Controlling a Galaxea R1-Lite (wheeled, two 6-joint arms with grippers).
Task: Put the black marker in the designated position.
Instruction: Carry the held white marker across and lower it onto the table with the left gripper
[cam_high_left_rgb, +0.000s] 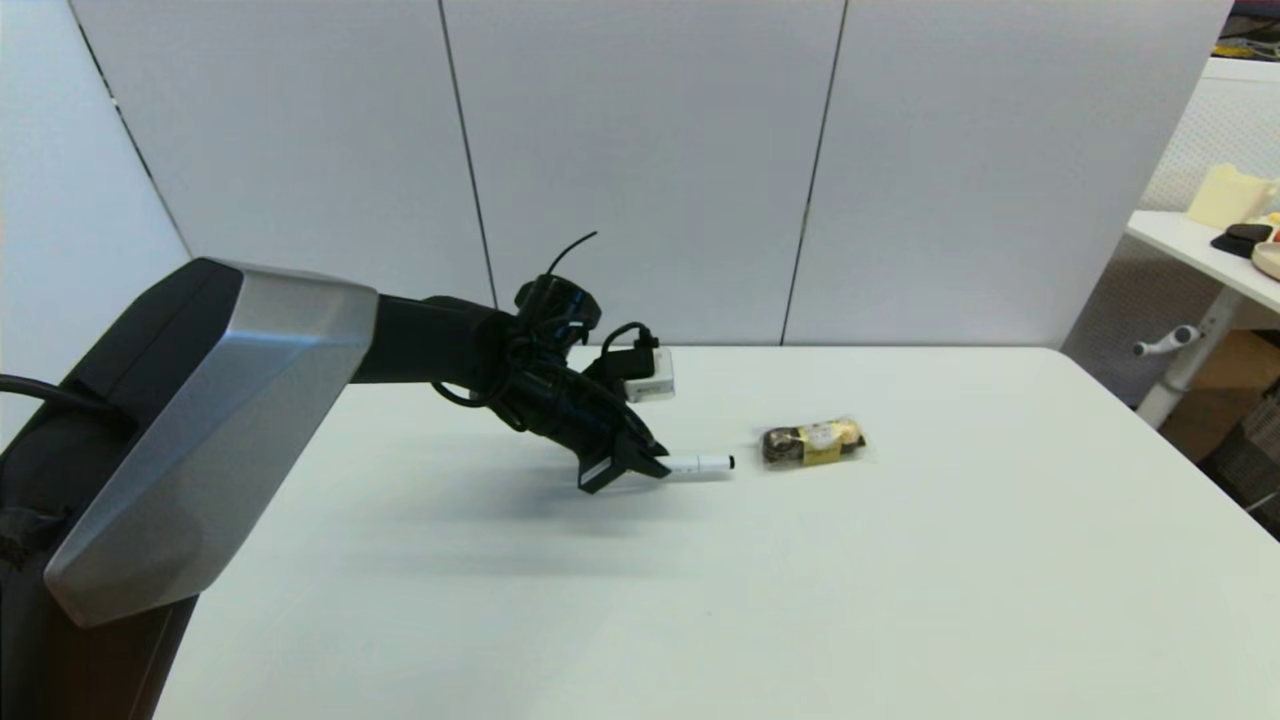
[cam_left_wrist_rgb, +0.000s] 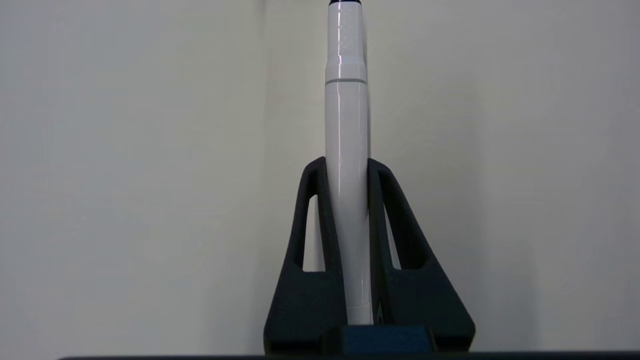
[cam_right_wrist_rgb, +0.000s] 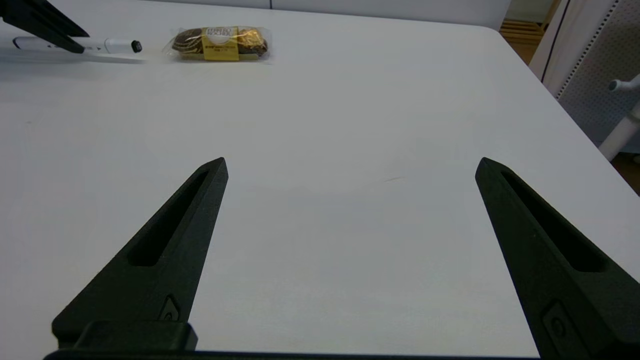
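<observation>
Head view shows the white worktop (cam_high_left_rgb: 900, 560), then the left gripper (cam_high_left_rgb: 640, 465) low over its middle, jaws closed around the black marker (cam_high_left_rgb: 700, 464), which lies level and points at the snack packet (cam_high_left_rgb: 812, 443) near it. Right gripper (cam_right_wrist_rgb: 350, 170) is parked, jaws wide apart and holding nothing. Letting go above the surface may let the round barrel roll against the packet.

Lab or office: white partition panels (cam_high_left_rgb: 640, 170), white table (cam_high_left_rgb: 900, 560), pegboard (cam_high_left_rgb: 1215, 130).
</observation>
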